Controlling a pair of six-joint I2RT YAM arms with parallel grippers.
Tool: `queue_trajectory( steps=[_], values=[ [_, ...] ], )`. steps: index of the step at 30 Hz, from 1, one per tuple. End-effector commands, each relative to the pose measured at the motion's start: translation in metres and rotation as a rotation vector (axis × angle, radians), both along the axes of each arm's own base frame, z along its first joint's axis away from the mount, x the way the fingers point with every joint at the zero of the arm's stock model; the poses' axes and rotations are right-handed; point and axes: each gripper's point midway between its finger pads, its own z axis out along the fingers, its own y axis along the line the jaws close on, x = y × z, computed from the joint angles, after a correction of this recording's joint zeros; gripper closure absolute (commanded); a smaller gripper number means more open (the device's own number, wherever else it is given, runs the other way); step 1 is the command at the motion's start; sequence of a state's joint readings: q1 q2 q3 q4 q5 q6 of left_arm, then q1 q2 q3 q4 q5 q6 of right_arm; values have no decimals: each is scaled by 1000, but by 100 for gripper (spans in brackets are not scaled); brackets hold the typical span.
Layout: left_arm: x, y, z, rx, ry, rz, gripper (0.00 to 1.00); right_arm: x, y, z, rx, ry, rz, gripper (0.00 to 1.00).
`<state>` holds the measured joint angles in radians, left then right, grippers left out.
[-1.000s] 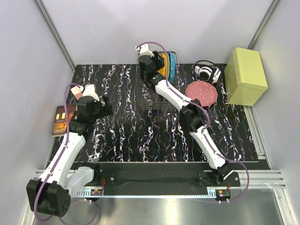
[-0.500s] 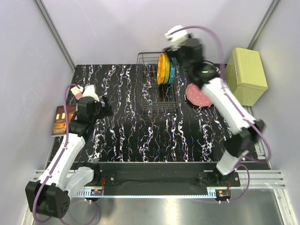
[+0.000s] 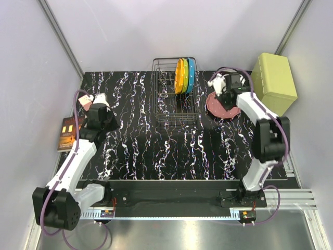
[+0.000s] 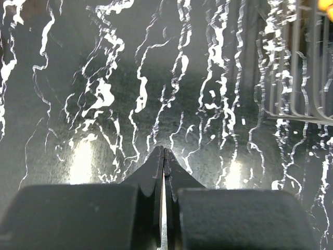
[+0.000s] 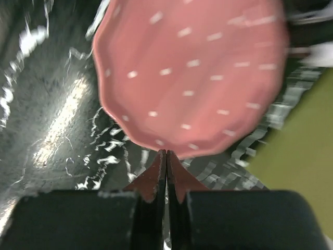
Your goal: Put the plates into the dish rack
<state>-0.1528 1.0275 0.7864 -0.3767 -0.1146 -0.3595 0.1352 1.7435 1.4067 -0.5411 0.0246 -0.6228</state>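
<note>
The black wire dish rack (image 3: 174, 101) stands at the back middle of the table. Three plates stand upright at its right end: orange (image 3: 179, 76), yellow-green (image 3: 185, 76) and blue (image 3: 191, 74). The pink plate (image 3: 220, 108) lies flat on the table to the right of the rack. My right gripper (image 3: 223, 94) hangs over it, shut; in the right wrist view its tips (image 5: 166, 152) sit at the near rim of the pink plate (image 5: 190, 78), with no hold showing. My left gripper (image 4: 164, 150) is shut and empty over bare table, at the left (image 3: 107, 121).
A yellow-green box (image 3: 273, 83) stands at the back right, close to the pink plate. A black-and-white object (image 3: 237, 80) lies behind the right wrist. A brown book (image 3: 66, 134) lies at the table's left edge. The rack's wires (image 4: 302, 67) show in the left wrist view.
My right arm swung from the rack over to the pink plate and its jaws came together. The left gripper went from open to shut, almost in place.
</note>
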Motion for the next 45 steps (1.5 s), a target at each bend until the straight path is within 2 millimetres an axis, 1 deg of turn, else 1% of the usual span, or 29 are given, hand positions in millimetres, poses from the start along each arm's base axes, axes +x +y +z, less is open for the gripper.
queue_trajectory(
  steps=[1, 2, 4, 5, 10, 13, 14, 16, 17, 18, 20, 22, 26, 27, 28, 29, 30, 31, 32, 33, 34, 35, 36, 37, 39, 40, 42, 43, 45],
  values=[
    [10, 6, 10, -26, 7, 23, 100, 6, 0, -45, -13, 126, 101, 96],
    [11, 12, 7, -17, 21, 34, 100, 15, 2, -42, 7, 112, 102, 97],
    [11, 26, 5, 16, 36, 52, 100, 23, 0, -53, 19, 131, 108, 97],
    [11, 30, 3, 31, 47, 61, 100, 29, 1, -51, 20, 121, 121, 97],
    [15, 47, 5, 69, 60, 87, 100, 32, 3, -74, 6, 161, 185, 99],
    [22, 47, 8, 62, 54, 84, 100, 16, 4, -87, -14, 206, 263, 99],
    [27, 48, 10, 64, 45, 82, 100, 0, 6, -98, -7, 258, 299, 99],
    [36, 49, 19, 91, 19, 65, 100, -22, 5, -105, -33, 316, 393, 98],
    [40, 51, 18, 107, 27, 62, 100, -39, 1, -117, -45, 375, 402, 98],
    [47, 54, 27, 123, 8, 67, 100, -45, -1, -119, -57, 388, 408, 98],
    [55, 58, 30, 154, 12, 65, 100, -59, -7, -127, -83, 428, 430, 99],
    [62, 58, 41, 157, -11, 64, 100, -66, -8, -124, -92, 436, 451, 99],
    [64, 54, 43, 117, -23, 75, 100, -104, -3, -121, -86, 499, 520, 98],
    [63, 53, 42, 102, -21, 82, 100, -110, 3, -111, -95, 483, 546, 98],
    [62, 48, 41, 60, -21, 89, 100, -128, 7, -113, -98, 520, 581, 98],
    [58, 46, 34, 37, -7, 92, 100, -136, 12, -111, -103, 525, 605, 98],
    [56, 41, 30, 7, 1, 89, 97, -144, 25, -103, -121, 506, 656, 98],
    [53, 37, 28, -42, 3, 112, 89, -159, 28, -107, -132, 534, 686, 98],
    [46, 35, 17, -66, 27, 115, 74, -165, 35, -100, -143, 515, 714, 97],
    [42, 27, 13, -99, 37, 92, 69, -175, 51, -101, -160, 521, 773, 97],
    [39, 22, 14, -131, 30, 82, 66, -185, 57, -101, -160, 536, 788, 97],
    [33, 19, 6, -148, 45, 76, 64, -191, 67, -99, -165, 529, 813, 97],
    [30, 16, 6, -163, 46, 68, 61, -196, 75, -98, -161, 531, 828, 97],
    [26, 14, 9, -175, 34, 66, 60, -203, 93, -95, -148, 532, 851, 97],
    [19, 14, 4, -178, 39, 66, 59, -208, 110, -95, -136, 547, 850, 97],
    [16, 14, 9, -179, 21, 67, 59, -211, 127, -91, -141, 539, 886, 97],
    [10, 15, 6, -180, 19, 77, 58, -214, 144, -95, -131, 556, 883, 96],
    [5, 15, 7, -184, 7, 79, 58, -213, 163, -89, -125, 533, 912, 96],
    [-1, 19, 11, -211, -16, 101, 55, -214, 186, -95, -113, 546, 910, 96]
  ],
)
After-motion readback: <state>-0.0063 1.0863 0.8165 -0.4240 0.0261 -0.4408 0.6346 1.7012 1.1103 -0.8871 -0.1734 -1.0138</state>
